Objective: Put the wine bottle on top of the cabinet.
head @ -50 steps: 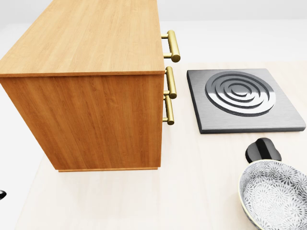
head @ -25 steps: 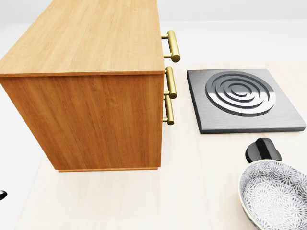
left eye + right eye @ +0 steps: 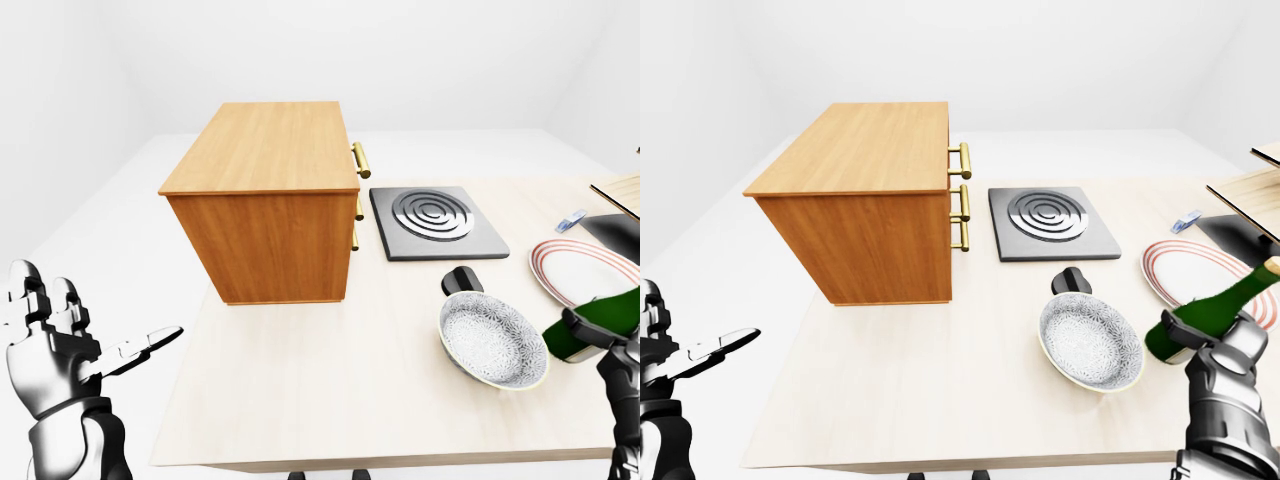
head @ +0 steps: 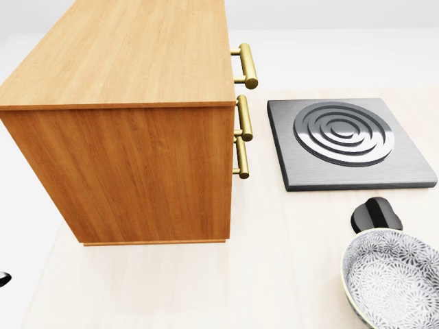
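- Green wine bottle (image 3: 1208,313), tilted, neck up toward the right, low at right-eye view's right.
- Wooden cabinet (image 3: 868,200), brass handles, upright on table, top bare.

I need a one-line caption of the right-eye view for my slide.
Right hand grips a tilted green wine bottle beside the patterned bowl; the wooden cabinet stands to the left.

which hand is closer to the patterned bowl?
Right. The right hand, shut on the wine bottle, sits just right of the patterned bowl; the left hand is far left, off the table.
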`<state>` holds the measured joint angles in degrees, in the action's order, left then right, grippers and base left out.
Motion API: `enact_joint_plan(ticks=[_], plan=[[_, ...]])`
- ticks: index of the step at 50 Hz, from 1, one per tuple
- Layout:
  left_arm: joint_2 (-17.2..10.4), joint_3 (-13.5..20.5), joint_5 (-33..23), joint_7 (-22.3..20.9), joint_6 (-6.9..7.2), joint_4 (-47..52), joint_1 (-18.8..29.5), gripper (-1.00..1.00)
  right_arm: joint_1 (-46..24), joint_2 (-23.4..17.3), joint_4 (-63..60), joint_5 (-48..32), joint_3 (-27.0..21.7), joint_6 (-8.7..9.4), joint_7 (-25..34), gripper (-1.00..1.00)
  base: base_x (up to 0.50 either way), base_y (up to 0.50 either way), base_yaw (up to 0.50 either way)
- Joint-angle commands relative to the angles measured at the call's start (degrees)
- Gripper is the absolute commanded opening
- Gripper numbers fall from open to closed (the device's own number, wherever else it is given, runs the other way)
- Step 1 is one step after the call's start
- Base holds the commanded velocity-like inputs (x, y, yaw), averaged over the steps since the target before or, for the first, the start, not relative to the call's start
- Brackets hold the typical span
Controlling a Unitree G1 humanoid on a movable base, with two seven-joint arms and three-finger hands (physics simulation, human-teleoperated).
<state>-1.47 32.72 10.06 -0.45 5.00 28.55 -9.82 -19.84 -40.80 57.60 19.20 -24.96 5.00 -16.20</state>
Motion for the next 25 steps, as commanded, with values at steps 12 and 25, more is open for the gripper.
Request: enact_joint_plan(ticks=[12, 25], plan=[[0.1, -0.1, 0.0, -0.1, 0.00, -0.1, -0.1, 1.00, 4.1, -0.2, -23.8, -5.9, -6.5, 0.00, -1.2, -0.87, 0.00, 0.00, 0.00], [0.1, -0.2, 0.1, 0.1, 0.00, 0.2, 0.0, 1.00, -0.1, -0.2, -44.5, -13.0, -8.9, 0.00, 3.4, -0.87, 0.00, 0.00, 0.00]])
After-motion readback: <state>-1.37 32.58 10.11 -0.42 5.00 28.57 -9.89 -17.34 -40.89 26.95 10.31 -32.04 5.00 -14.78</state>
